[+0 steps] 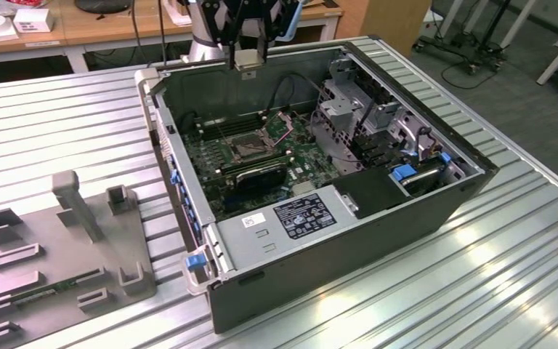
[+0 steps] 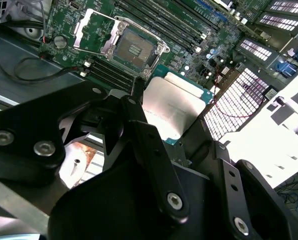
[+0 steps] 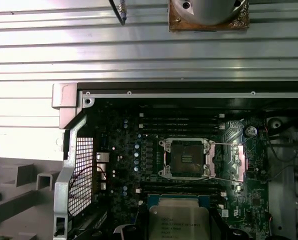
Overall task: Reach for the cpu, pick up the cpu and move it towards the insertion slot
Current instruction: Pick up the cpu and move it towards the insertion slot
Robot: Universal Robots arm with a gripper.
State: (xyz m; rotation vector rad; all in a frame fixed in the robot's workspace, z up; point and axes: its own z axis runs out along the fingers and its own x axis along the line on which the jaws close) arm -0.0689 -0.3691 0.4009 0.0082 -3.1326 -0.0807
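The tool (image 2: 171,122) grips the cpu (image 2: 171,102) by its edges above the slot (image 2: 134,47); thin, stiff, light, probably fragile underneath; edges suit holding.

Arm is hanging vertically at the exterior view's top, wrist pointing down; pincer (image 1: 248,64) is gripping the cpu (image 2: 171,110) between its black fingers (image 2: 139,125).

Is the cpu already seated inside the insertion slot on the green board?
No, in the second wrist view the gripper holds the cpu above the board, and the insertion slot shows its bare dark centre.
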